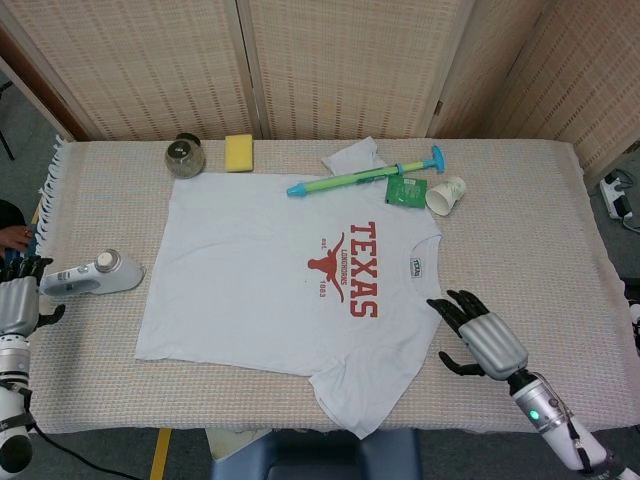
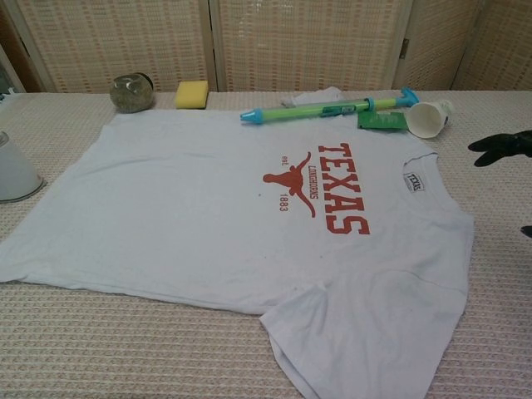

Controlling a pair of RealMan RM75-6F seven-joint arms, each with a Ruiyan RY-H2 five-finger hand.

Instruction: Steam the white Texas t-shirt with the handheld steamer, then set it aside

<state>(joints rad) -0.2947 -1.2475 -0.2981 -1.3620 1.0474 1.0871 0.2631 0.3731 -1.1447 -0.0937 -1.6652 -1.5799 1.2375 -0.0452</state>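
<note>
The white Texas t-shirt lies spread flat on the woven table cover, red print up, collar toward the right. The handheld steamer lies on its side just left of the shirt; its white base shows at the left edge of the chest view. My left hand is at the table's left edge, left of the steamer, fingers apart, holding nothing. My right hand hovers right of the shirt's near sleeve, fingers spread and empty; only its dark fingertips show in the chest view.
Along the far side lie a round jar, a yellow sponge, a green and blue pump toy, a green packet, a tipped paper cup and the shirt's far sleeve. Folding screens stand behind.
</note>
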